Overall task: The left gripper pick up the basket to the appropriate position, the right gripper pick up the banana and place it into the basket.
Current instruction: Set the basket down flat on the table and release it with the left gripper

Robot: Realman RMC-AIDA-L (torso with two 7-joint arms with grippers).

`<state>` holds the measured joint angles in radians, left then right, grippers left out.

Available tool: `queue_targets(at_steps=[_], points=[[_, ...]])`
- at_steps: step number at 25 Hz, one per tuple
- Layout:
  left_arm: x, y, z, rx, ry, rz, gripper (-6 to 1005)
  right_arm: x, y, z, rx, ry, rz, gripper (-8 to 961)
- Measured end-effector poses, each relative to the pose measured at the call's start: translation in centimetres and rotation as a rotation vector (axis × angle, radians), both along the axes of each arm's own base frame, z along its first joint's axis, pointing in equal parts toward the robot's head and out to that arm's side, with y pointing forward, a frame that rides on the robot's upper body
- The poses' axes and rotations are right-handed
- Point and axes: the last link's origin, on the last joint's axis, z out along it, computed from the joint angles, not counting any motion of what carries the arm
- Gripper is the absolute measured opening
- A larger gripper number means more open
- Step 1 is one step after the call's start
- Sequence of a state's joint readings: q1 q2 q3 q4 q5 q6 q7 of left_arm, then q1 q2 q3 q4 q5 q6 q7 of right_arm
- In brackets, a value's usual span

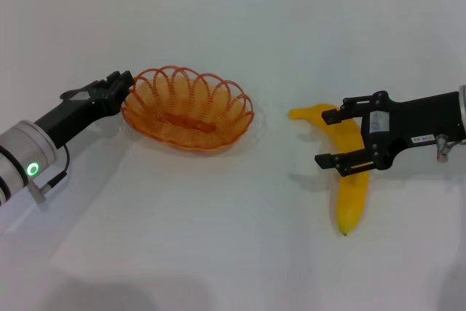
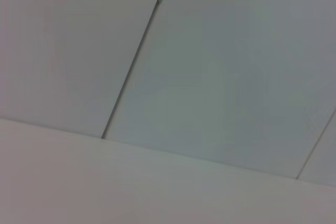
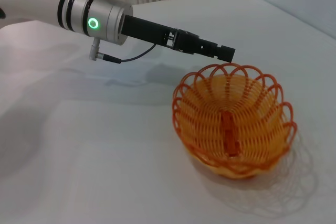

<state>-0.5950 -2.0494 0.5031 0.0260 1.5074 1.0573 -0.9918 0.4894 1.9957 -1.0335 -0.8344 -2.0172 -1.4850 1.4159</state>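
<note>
Two pincers work: the left pincer [image 1: 120, 87] reaches the basket [image 1: 187, 109] rim on the counter [image 1: 218, 238], fingers nearly closed; the right pincer [image 1: 331, 138], fingers apart, hovers over the lying banana [image 1: 351, 187] for grasping.

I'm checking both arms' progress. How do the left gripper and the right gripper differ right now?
The left gripper sits at the rim of the basket, while the right gripper hovers over the banana. The right gripper's fingers are spread open, both over the banana; the left gripper's fingers are nearly closed. The right gripper carries a small white label; the left shows none. Both are black.
</note>
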Motion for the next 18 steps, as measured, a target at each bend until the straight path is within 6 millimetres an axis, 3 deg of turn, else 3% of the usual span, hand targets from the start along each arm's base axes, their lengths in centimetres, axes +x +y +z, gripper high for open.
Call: queue_targets(at_steps=[8, 13, 18], points=[[-0.39, 0.14, -0.06, -0.001, 0.019, 0.025, 281, -0.01, 0.01, -0.03, 0.001, 0.000, 0.000, 817], [-0.50, 0.20, 0.01, 0.003, 0.031, 0.025, 508, 0.02, 0.00, -0.07, 0.001, 0.001, -0.003, 817], [-0.58, 0.18, 0.38, 0.021, 0.065, -0.007, 671, 0.17, -0.11, -0.21, -0.004, 0.003, -0.010, 817]])
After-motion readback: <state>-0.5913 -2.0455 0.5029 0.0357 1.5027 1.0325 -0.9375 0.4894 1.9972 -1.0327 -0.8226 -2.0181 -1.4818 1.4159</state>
